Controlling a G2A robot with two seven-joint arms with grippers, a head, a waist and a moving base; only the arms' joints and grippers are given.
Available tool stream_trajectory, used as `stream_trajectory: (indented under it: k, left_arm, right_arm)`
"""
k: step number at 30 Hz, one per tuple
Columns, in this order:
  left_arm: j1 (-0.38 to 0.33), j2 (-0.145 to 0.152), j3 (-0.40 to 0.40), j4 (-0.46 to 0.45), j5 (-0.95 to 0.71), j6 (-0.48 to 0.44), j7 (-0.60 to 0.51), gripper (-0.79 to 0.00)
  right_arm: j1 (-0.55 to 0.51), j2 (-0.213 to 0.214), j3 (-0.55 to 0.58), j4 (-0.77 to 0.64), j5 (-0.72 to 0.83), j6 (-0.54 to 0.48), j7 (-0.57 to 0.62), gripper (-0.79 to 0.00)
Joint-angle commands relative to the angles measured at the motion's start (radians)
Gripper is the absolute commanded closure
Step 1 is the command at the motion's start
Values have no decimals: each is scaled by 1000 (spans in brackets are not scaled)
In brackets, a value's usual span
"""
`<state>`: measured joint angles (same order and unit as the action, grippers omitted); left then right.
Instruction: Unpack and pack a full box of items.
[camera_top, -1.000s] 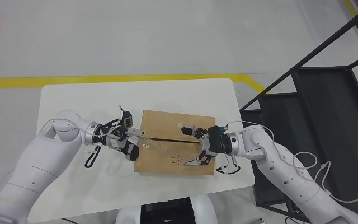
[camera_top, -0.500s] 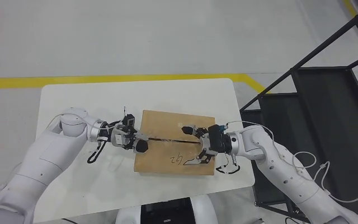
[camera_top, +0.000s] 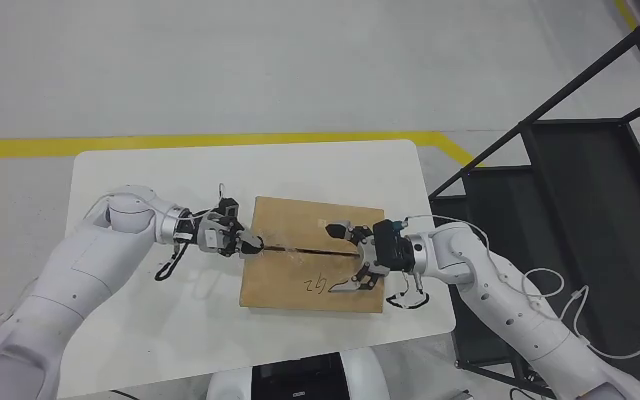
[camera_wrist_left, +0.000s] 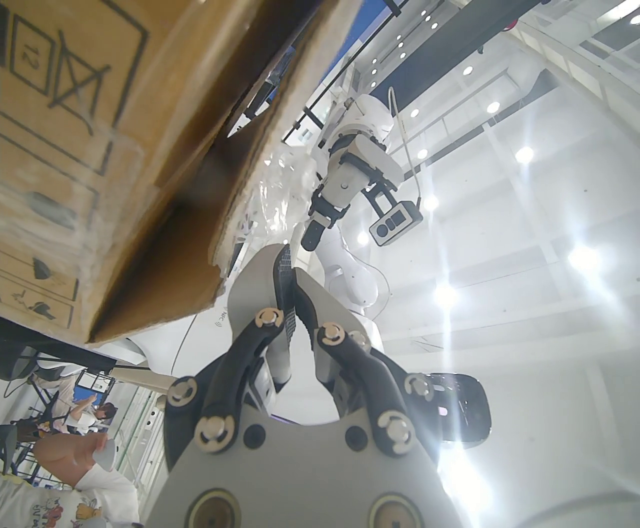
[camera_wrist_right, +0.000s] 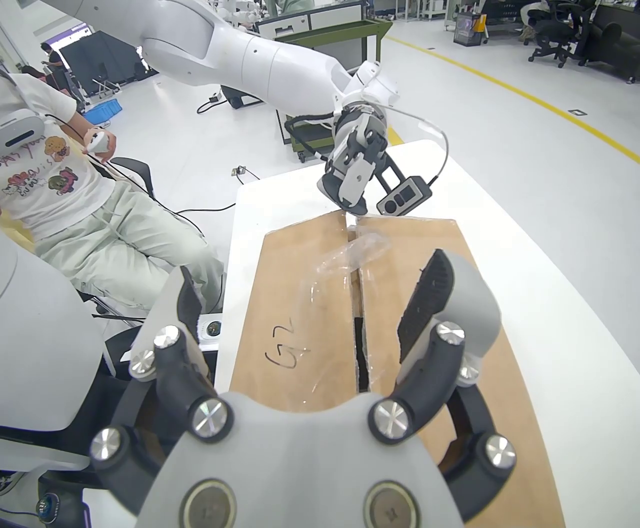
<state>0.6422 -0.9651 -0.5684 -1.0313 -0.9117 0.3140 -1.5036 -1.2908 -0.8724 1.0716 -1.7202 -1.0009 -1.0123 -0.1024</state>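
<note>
Brown corrugated cardboard: the box (camera_top: 290, 215) lies flat on the white bench (camera_top: 150, 180), towards its right edge and a little nearer the front edge than the back. Both top flaps are down. The seam (camera_wrist_right: 359, 330) between them runs the length of the box, parallel to the bench's front edge. A strip of clear tape (camera_wrist_right: 350, 255) is lifted and crumpled over the left part of that seam; the rest of the seam looks bare, and a dark gap shows along part of it.

Left pincer (camera_top: 245, 243): at the left end of the box, level with the seam, fingers pressed together. Whether they pinch the tape's end cannot be told.

Right pincer (camera_wrist_right: 305, 310): above the right end of the box, fingers spread, one on each side of the seam line, nothing between them.

Governing relation: the seam's long axis runs straight from one pincer to the other. The loose tape lies just beside the left pincer and well apart from the right, so the left arm is the nearer to it.

Judgement: the unpacking is at the tape-stripping step and the flaps are not yet raised. Any pull should follow the seam. The right pincer is placed to steady the box or to lift a flap.
</note>
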Motion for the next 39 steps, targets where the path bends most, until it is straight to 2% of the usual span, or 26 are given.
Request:
stream_trajectory:
  k: [1, 5, 9, 10, 11, 12, 15, 19, 24, 27, 29, 35, 39]
  left_arm:
    - [-4, 2, -14, -5, 11, -26, 1, 0]
    - [-1, 9, -43, -42, 55, -104, 15, 0]
    - [11, 19, -60, -92, 87, -96, -7, 0]
    - [8, 21, -61, -113, 111, -96, -15, -188]
    - [5, 24, -63, -137, 139, -106, -22, -459]
    - [2, 27, -67, -159, 170, -122, -26, -785]
    - [5, 38, -98, -211, 215, -200, -14, -785]
    - [28, 56, -150, -277, 327, -405, 48, -785]
    - [82, 74, -201, -335, 464, -649, 153, -785]
    - [122, 83, -252, -367, 456, -758, 225, -785]
    - [147, 94, -291, -404, 536, -819, 308, -785]
    - [233, 122, -386, -512, 660, -870, 420, -785]
    - [272, 133, -413, -594, 825, -802, 471, -785]
  right_arm:
    - [1, 1, -2, 0, -1, 0, -1, -785]
    - [5, 2, -5, 0, -1, 0, -2, -785]
    - [10, 3, -9, 4, -1, 0, -1, -785]
    - [11, 3, -10, 4, -1, 0, 0, -785]
    - [13, 3, -11, 5, 0, 0, 0, -785]
    - [14, 3, -12, 6, 0, 0, 0, -785]
    - [17, 3, -16, 6, 0, 0, 0, -785]
    - [17, 2, -19, 9, -2, 0, -7, -785]
    - [18, 1, -20, 17, -11, 0, -15, -785]
    - [18, -1, -20, 19, -17, 0, -18, -785]
    - [18, -2, -19, 21, -20, 0, -19, -785]
    - [24, -8, -26, 19, -28, 2, -10, -785]
    - [29, -13, -30, 17, -29, 5, -1, -785]
